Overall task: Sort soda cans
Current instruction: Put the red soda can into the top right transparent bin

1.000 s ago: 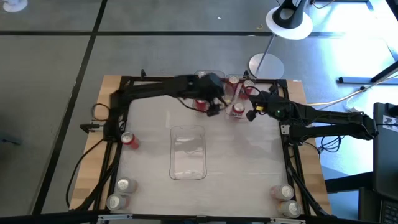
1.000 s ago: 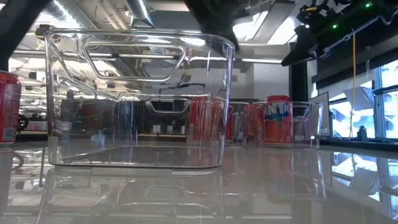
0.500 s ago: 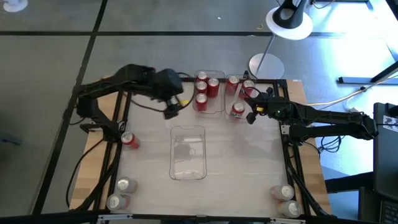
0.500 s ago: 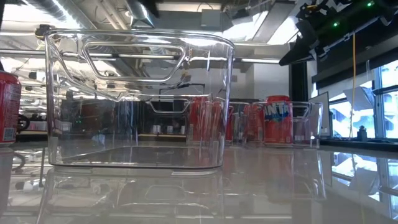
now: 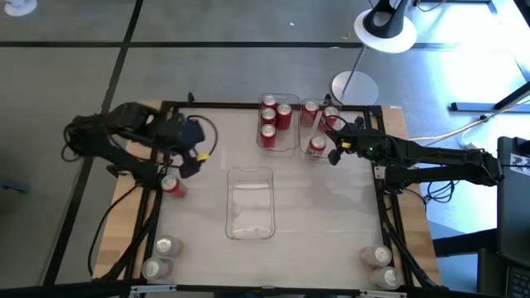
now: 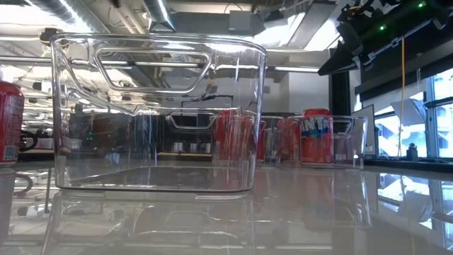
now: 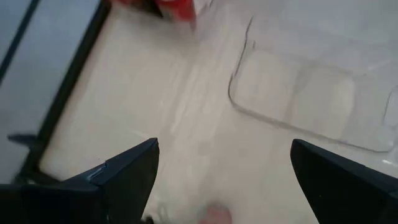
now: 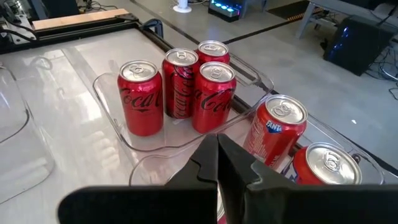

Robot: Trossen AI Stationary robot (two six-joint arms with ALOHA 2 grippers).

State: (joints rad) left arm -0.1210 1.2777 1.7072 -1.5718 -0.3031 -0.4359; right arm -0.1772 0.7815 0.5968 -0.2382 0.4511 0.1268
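Hovering open and empty, left hand [image 5: 192, 160] above a lone red can [image 5: 173, 187].

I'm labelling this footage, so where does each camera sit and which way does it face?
High: overhead, looking down on the table; both arms show.
Low: at tabletop height, facing the empty bin; an arm shows overhead.
Left wrist: on the left arm, looking down at the table; open left gripper.
Right wrist: on the right arm, facing the Coca-Cola cans; shut right gripper.
Shared: high and right wrist both show those cans.
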